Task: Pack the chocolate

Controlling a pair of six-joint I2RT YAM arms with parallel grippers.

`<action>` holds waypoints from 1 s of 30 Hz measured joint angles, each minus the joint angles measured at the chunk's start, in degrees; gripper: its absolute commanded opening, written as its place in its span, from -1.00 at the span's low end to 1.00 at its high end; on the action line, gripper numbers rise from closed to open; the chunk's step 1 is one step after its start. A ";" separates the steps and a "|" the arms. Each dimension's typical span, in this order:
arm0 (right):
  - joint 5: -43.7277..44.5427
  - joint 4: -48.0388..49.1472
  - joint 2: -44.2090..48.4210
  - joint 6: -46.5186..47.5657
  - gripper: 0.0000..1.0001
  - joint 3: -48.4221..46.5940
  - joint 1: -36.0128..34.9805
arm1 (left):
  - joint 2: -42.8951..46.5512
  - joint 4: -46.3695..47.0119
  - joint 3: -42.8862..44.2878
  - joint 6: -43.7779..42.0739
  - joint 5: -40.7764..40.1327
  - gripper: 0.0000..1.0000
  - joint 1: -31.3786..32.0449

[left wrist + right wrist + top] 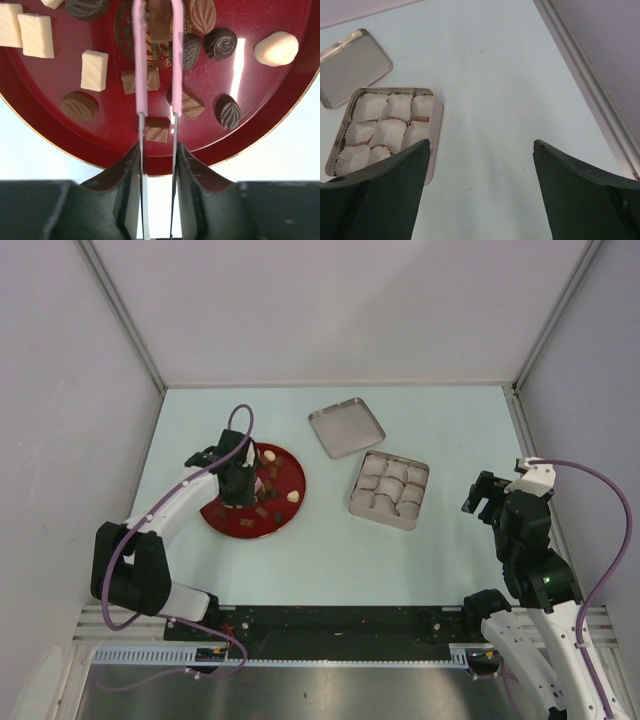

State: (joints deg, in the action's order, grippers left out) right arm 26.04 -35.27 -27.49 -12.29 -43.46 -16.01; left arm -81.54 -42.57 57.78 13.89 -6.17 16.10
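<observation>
— Tweezers [141, 75] sit pinched in our left gripper [157, 150]. Its jaws are narrow on the metal blades, and the pink arms reach out over the red plate [110, 137]. What lies between the tips?

— A milk-brown piece [160, 22], right between the two arms at their far end. We cannot tell whether the tips are biting it, because the frame edge cuts that part off.

— How do we make the pick clean?

— We'd squeeze gently and evenly so the arms meet its sides squarely and it doesn't pop out or twist. Then we'd lift straight up, clear of the dark ridged piece [187, 50] that sits against the right arm.

— Which way does our piece point?

— Its long axis seems to run along the tweezers, away from the wrist. So we close across the short width, which suits us.

— And the rest of the chocolate [222, 42]?

— It is scattered flat on the plate. A white block [94, 70] left of the tweezers lies roughly the same way. We see none in the tin [436, 132], and its paper cups [390, 130] look empty.

— Our right gripper [481, 145]?

— It hangs wide open and holds nothing, over the table [495, 75] near the tin. The lid [355, 70] lies beyond.
</observation>
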 measured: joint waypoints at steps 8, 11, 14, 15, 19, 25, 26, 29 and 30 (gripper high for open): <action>0.00 0.00 0.00 0.17 0.75 0.00 0.00 | 0.61 -0.15 0.04 0.00 0.79 -0.66 0.00; 0.00 0.02 0.00 0.22 0.74 0.00 0.00 | 2.29 -0.44 0.09 -0.02 0.85 -0.76 0.00; 0.00 0.00 0.00 0.33 0.74 0.00 0.00 | 4.33 -0.50 0.33 -0.04 0.87 -0.81 0.00; 0.00 0.00 0.00 0.35 0.74 0.00 0.00 | 4.96 -0.50 0.57 -0.13 0.87 -0.81 0.00; -0.02 0.00 0.02 0.35 0.74 0.00 0.00 | 7.50 -0.44 1.29 -0.46 1.05 -0.91 0.00; -1.09 0.00 0.00 0.35 0.74 0.00 0.07 | 10.54 -0.31 2.80 -0.39 3.56 -0.93 0.72; -1.27 0.00 0.00 0.35 0.73 0.00 0.07 | 10.73 -0.11 3.34 -0.39 3.91 -0.92 1.33; -1.49 0.00 0.00 0.35 0.73 0.00 0.07 | 10.75 0.68 5.14 -0.35 4.85 -0.93 4.63; -1.49 0.00 0.00 0.33 0.74 0.00 0.07 | 10.71 1.01 5.75 -0.28 4.98 -0.93 6.27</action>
State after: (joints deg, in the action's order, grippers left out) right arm 24.56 -35.27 -27.49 -11.97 -43.46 -15.94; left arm -70.83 -41.56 63.53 13.61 -1.19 22.37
